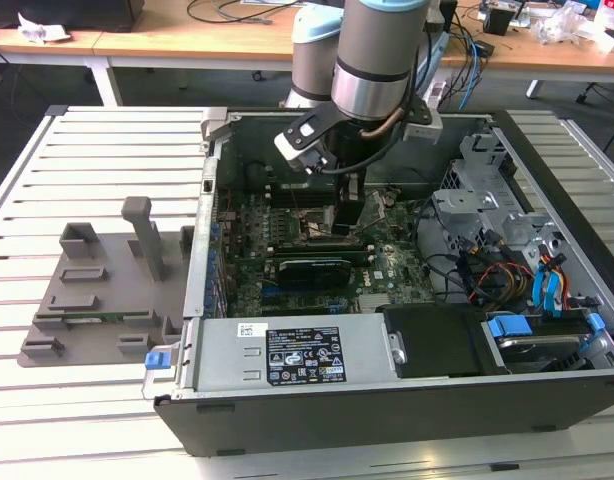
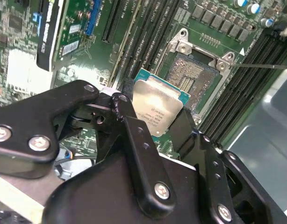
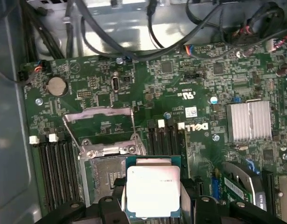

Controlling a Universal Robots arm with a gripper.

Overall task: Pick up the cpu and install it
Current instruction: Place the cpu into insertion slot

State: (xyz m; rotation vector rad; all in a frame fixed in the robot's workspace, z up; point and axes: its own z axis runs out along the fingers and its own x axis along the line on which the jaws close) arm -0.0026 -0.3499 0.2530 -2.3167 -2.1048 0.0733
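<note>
Even, fairly bright overhead light fills the exterior view. Shadows on the white slatted metal table [image 1: 87, 160] are faint and soft, while the open black computer case [image 1: 387, 420] is dimmer inside. In the first wrist view the small, flat, silver-topped square cpu [image 3: 153, 191] glares nearly white, as does the ribbed silver heat sink [image 3: 248, 120]. In the second wrist view the cpu [image 2: 157, 109] shows a milder sheen.

White slatted table [image 1: 97, 140], seen in the exterior view. Lying flat toward its edge at the exterior view's left: grey fixture plate [image 1: 87, 300] with raised blocks and one upright post. Just beside it, across the table's middle and other side: open black computer case [image 1: 387, 415], insides exposed.
</note>
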